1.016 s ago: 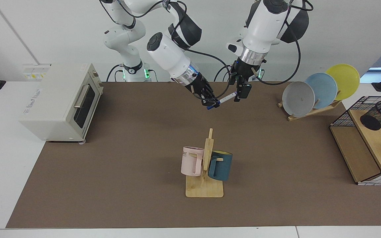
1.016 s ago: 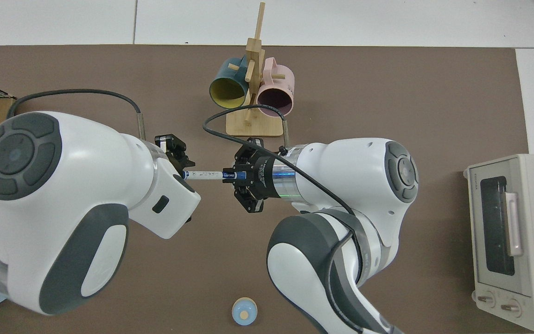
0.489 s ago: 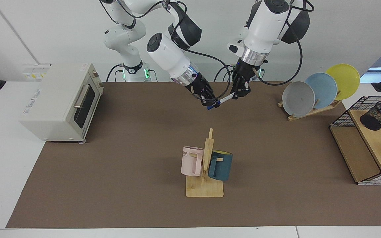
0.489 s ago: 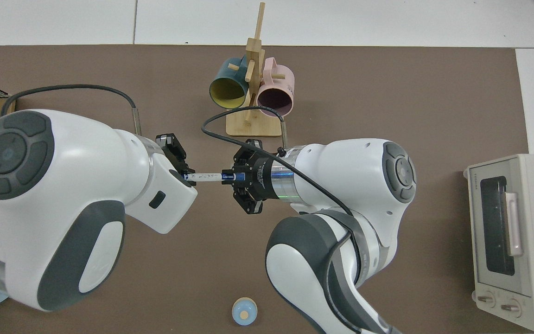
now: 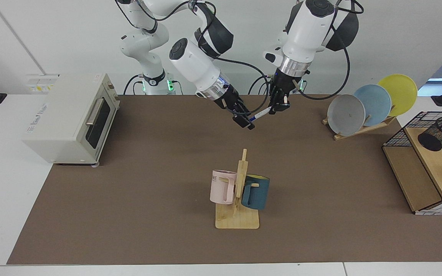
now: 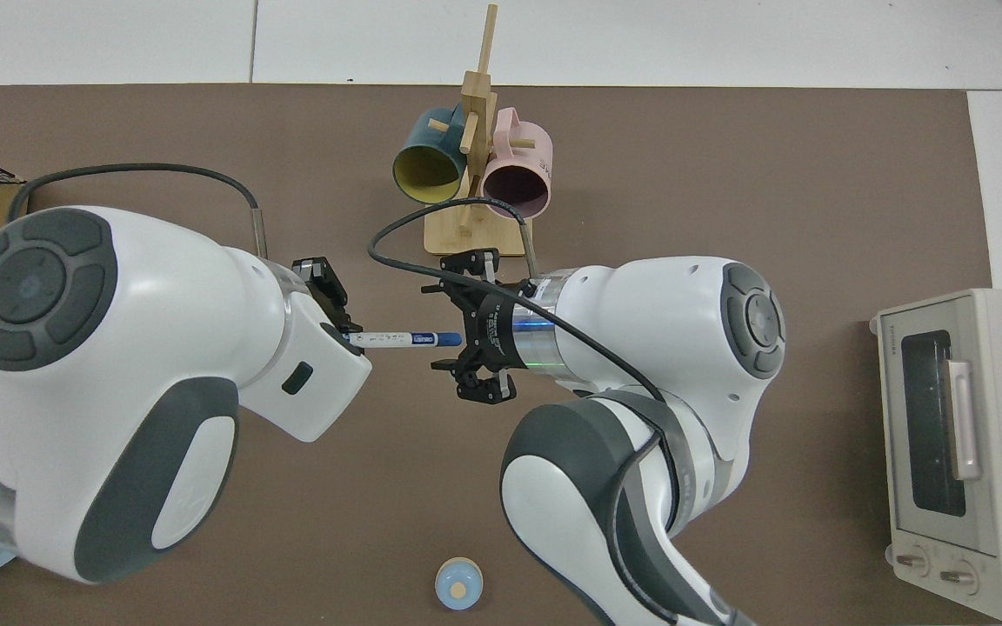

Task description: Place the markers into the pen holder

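The white marker hangs level in the air above the back of the mat, its dark blue cap towards my right arm. My left gripper points down and is shut on the marker's white end. My right gripper is open; its jaws are spread wide on either side of the cap and do not touch it. The black mesh pen holder stands upright on the wooden shelf at the far right of the facing view. It is out of the top view.
A wooden mug rack with a pink and a blue mug stands mid-mat. A toaster oven, a plate rack and the wire-grid basket shelf ring the mat. A small blue round object lies by the arms' bases.
My left gripper closed on the marker's white end. My right gripper then opened and let go of the capped end; the marker stays in the left gripper.
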`<action>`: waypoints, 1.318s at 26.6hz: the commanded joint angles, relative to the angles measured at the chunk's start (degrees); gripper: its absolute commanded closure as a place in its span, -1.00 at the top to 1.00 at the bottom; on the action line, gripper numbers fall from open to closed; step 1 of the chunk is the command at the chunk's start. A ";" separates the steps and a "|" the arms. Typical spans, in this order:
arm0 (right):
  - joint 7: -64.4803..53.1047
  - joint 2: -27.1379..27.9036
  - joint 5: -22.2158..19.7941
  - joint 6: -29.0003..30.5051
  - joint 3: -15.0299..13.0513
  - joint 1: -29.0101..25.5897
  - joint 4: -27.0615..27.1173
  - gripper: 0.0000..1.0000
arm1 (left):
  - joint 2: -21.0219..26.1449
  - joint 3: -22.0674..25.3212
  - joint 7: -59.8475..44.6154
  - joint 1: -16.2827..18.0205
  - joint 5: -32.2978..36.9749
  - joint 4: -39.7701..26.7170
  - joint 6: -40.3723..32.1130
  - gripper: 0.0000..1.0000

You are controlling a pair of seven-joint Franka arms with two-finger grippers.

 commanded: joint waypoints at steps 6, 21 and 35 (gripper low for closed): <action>-24.01 -0.78 -15.27 -9.12 -0.08 0.02 0.06 1.00 | -0.89 5.98 -0.21 -0.06 6.97 -0.82 -6.49 -1.00; -57.67 -9.13 -34.53 -25.39 -0.52 -11.05 -1.78 1.00 | -0.37 18.81 16.73 0.12 22.61 5.24 -7.90 -1.00; -87.47 -10.28 -46.59 -25.31 -0.96 -21.60 0.50 1.00 | 3.32 29.72 29.58 0.21 36.85 10.33 -4.56 -1.00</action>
